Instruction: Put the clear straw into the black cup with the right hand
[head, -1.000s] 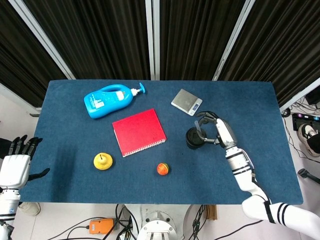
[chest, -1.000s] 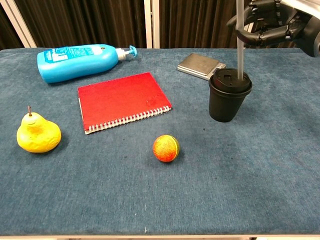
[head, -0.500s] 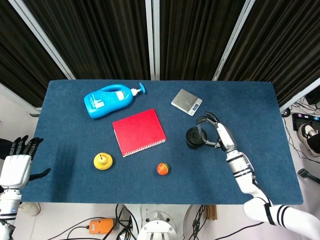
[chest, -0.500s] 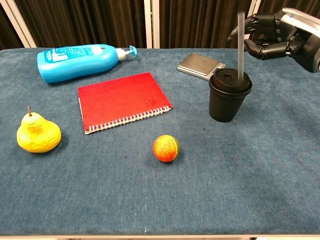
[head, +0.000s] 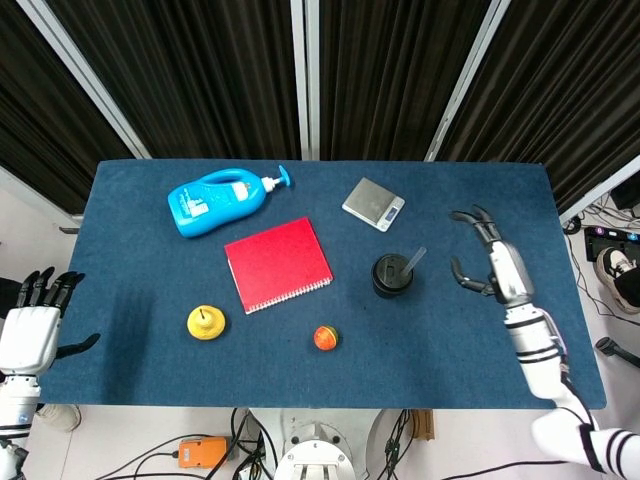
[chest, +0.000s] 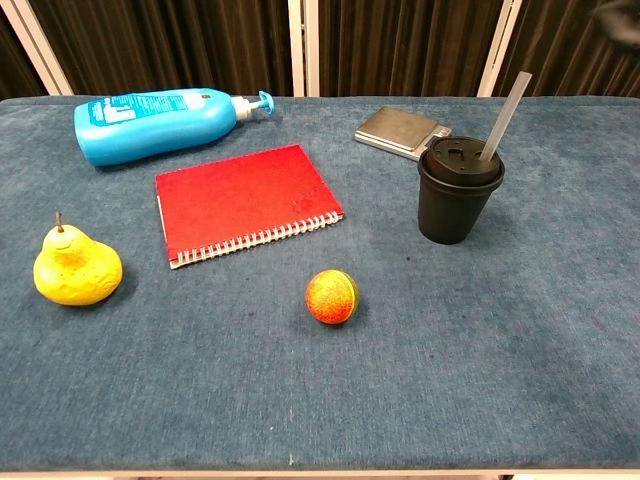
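Right of bench middle: cup (chest: 459, 196), upright
Straw (chest: 503, 117): in the cup's lid, tilted toward the right edge
Right robot hand (head: 489, 262): spread, holding nothing, apart from the cup
Left robot hand (head: 33, 327): spread, off the bench's left edge

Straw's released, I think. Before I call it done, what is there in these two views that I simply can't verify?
- Lower end of the clear straw: hidden inside the lidded black cup in both views, so its depth is unknown.
- Right hand: in chest view only a dark blur at the top right corner.
- Left hand: head view only, at the left edge beside the blue table.
- Silver scale: display too small to read.
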